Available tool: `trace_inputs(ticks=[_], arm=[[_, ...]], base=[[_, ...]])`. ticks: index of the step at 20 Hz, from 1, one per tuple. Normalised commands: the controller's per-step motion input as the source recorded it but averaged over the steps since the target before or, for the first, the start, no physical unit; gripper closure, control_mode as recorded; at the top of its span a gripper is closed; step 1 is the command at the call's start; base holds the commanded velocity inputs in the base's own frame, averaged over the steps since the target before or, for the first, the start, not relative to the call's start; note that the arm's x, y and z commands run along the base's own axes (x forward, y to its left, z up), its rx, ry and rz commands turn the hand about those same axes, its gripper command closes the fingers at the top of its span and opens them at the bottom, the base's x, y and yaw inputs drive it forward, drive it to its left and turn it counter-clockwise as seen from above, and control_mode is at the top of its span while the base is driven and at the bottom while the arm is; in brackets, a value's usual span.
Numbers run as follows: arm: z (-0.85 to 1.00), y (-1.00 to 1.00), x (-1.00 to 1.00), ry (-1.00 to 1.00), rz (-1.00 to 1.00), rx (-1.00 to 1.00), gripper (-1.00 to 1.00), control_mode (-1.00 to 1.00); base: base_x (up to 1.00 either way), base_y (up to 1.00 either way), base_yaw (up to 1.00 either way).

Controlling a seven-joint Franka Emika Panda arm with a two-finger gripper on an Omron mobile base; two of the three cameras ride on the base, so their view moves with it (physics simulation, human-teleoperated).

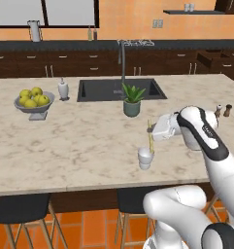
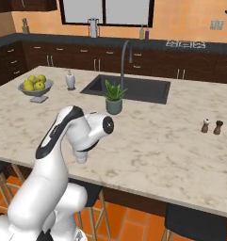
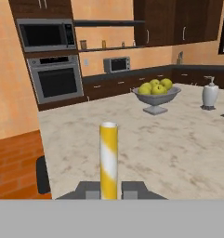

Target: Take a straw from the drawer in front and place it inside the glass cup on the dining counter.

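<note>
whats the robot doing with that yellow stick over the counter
The gripper is shut on the straw, holding it upright over the dining counter. The straw's lower end is at the glass cup, near the counter's front edge; whether it is already inside the cup is hard to tell. Farther back stand a fruit bowl and a potted plant.

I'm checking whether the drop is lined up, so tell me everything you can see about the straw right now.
The straw is a thin straight tube, yellow with a white spiral stripe and an open top end. In the hand view it stands between the fingertips of the gripper, which is shut on it. In the left base view the straw is upright, its lower end at the mouth of the glass cup on the dining counter. Whether the tip is already inside cannot be told.
</note>
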Motion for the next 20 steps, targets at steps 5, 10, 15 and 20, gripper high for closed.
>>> trace_inputs(ticks=[5, 10, 15, 20], arm=[[-0.39, 0.00, 0.34, 0.01, 0.00, 0.00, 1.00, -1.00], [-0.38, -0.02, 0.28, 0.01, 0.00, 0.00, 1.00, -1.00], [-0.33, 0.00, 0.30, 0.00, 0.00, 0.00, 1.00, -1.00], [-0.19, 0.00, 0.31, 0.00, 0.00, 0.00, 1.00, -1.00]], base=[[0.00, 0.00, 0.00], [0.00, 0.00, 0.00], [0.00, 0.00, 0.00], [0.00, 0.00, 0.00]])
